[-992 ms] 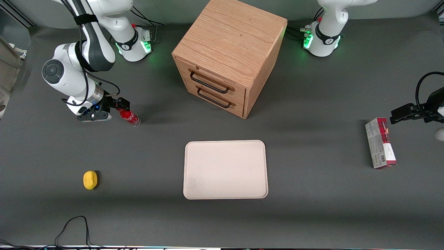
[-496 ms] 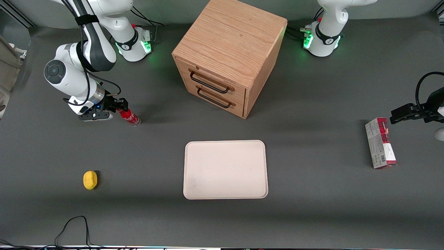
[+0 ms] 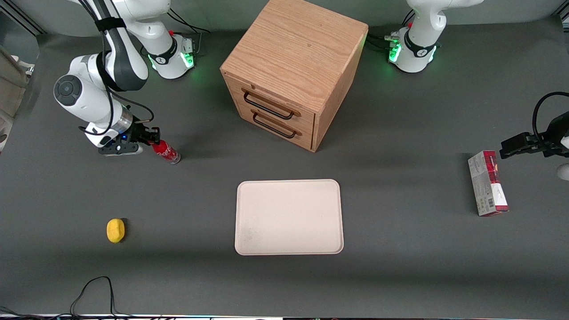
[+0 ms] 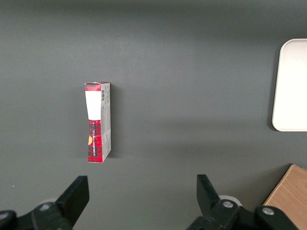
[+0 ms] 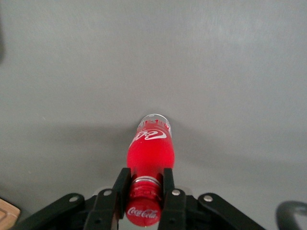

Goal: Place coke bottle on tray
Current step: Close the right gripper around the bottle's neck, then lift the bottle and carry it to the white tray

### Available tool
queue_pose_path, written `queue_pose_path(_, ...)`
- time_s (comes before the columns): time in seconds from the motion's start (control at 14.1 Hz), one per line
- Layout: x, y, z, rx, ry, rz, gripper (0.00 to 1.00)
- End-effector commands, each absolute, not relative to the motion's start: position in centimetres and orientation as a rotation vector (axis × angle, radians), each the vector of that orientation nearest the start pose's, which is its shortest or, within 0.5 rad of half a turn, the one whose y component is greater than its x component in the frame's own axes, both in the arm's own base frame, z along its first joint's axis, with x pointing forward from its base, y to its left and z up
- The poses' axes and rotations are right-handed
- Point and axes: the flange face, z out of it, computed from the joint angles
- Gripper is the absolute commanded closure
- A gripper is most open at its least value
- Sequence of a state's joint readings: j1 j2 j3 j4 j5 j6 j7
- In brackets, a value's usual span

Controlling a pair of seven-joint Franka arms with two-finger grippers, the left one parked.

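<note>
A red-and-grey box is seen lying on the dark worktop. One rounded edge of the tray and a wooden cabinet corner are shown.

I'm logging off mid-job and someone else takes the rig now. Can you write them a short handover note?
Hand: shut on the bottle's neck, just under the cap, low over the table at the working arm's end.
Bottle: gripped and upright, its clear base at or just above the table; I cannot tell whether it has lifted off.
Tray: empty, mid-table, in front of the cabinet and nearer the front camera than the bottle.
Done: the grasp.
Left: lift, carry to the tray, set the bottle down, release.
</note>
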State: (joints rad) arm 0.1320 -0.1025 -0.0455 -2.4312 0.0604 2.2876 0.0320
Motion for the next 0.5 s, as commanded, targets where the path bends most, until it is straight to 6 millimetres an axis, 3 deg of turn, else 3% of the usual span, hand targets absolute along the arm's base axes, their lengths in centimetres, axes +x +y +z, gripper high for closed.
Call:
queue_pose_path(0.0,50.4,4.4,41.3,-3.096,-0.026,0.071,1.0)
queue_pose_path(0.14,53.4,4.2,47.1,-3.096,-0.026,0.137,1.0)
queue_pose_path(0.43,58.2,4.1,56.4,-3.124,-0.033,0.221,1.0)
